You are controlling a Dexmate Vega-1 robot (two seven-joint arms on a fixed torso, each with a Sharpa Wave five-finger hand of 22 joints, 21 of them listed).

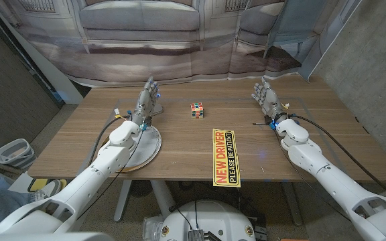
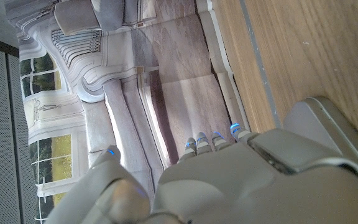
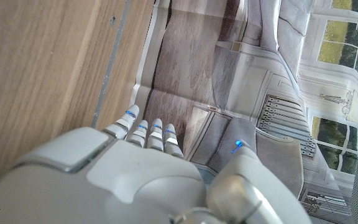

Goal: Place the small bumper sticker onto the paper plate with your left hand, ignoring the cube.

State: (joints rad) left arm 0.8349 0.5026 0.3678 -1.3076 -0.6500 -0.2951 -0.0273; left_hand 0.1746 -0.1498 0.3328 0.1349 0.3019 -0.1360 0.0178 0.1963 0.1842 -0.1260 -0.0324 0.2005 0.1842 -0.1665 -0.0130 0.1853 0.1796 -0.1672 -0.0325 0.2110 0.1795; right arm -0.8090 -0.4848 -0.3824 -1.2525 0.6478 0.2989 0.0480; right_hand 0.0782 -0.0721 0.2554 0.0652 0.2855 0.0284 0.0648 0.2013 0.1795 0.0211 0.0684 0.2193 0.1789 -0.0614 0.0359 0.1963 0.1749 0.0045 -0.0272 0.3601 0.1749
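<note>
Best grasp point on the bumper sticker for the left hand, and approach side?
Probably the sticker's near short end, which looks to reach or slightly pass the table's front edge. It lies flat and thin, long axis toward the robot, so pinch that end from the front, or slide it out first. The left hand must cross over the paper plate.

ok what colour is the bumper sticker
Yellow, with red and black lettering, seen best in the head view: bumper sticker.

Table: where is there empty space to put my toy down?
Bare wood lies between the yellow bumper sticker and the right hand, and behind the colourful cube. The paper plate corner is crowded by the left hand.
</note>
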